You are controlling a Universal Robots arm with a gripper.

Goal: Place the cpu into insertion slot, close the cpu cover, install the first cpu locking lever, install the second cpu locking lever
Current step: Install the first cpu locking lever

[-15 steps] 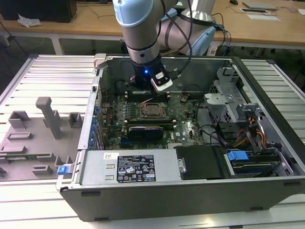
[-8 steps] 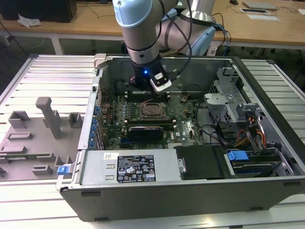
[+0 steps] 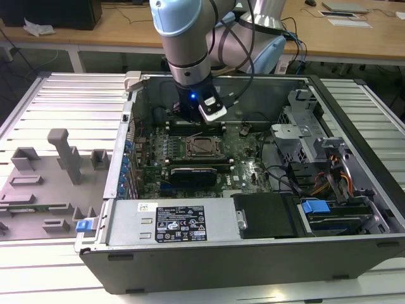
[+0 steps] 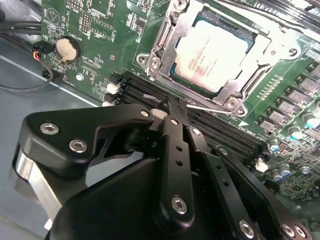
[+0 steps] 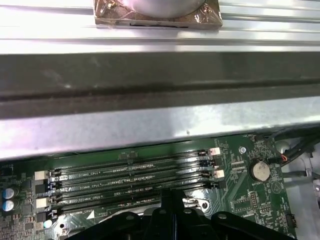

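Silver-beige flat square metal-faced cpu (image 4: 212, 50): located seated in the black-rimmed square insertion slot (image 3: 188, 146) on the green circuit board (image 4: 100, 20), inside the open grey computer case (image 3: 253, 259). Handling, as a judgement: light, rigid and thin, smooth on the face and so apt to slip; the contact side and the socket beneath are fragile, so hold is best taken at two opposite edges, kept level, never on the face or underside. Thin grey-metal square cpu cover (image 4: 161, 42) with large central window: lying down around the chip, its frame bordering all four sides; likely springy sheet metal, stiff enough to push by its rim. Thin bright steel locking lever (image 4: 212, 109): a slender rod running along the near side of the socket, between it and the long black memory slots (image 4: 225, 132); probably sprung and needing firm, steady pressure. Black two-fingered gripper (image 4: 167, 104): fingers pressed together with no visible gap, nothing carried between them; its tip sits just beside the near end of the lever rod, over the memory slots, and whether it actually touches the rod cannot be told. In the first wrist view the gripper (image 5: 167, 200) hangs above those same slots.
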